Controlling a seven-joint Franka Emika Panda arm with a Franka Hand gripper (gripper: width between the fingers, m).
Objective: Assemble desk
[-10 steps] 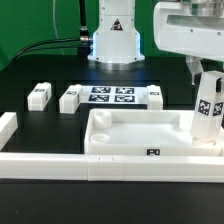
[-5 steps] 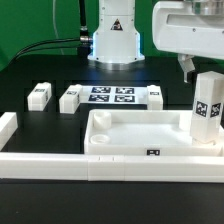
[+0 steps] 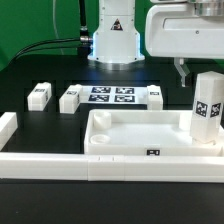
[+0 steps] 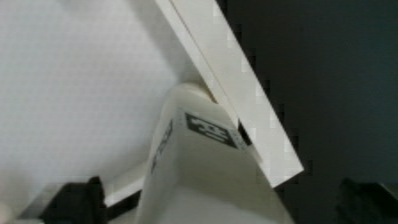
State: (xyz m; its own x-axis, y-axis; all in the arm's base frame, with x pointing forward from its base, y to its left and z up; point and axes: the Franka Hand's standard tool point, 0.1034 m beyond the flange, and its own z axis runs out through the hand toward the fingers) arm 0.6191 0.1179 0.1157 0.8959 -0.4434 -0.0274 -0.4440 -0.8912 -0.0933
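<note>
The desk's white tray-like tabletop [image 3: 100, 126] lies near the front of the black table. One white square leg [image 3: 208, 110] stands upright in its corner at the exterior view's right, tag facing the camera. My gripper [image 3: 196, 70] hangs just above the leg's top, open and holding nothing; one dark finger [image 3: 181, 70] shows beside the leg. In the wrist view the leg [image 4: 199, 165] rises between my spread fingertips [image 4: 75, 200], apart from both, next to the tabletop's rim [image 4: 222, 70].
Two loose legs [image 3: 40, 95] [image 3: 70, 99] lie at the exterior view's left, a third [image 3: 155, 96] beside the marker board [image 3: 110, 96]. White border rails run along the front [image 3: 110, 168] and the left [image 3: 8, 130]. The arm's base [image 3: 115, 35] stands behind.
The gripper has opened and let go of the upright leg. The leg stays standing in the corner.
</note>
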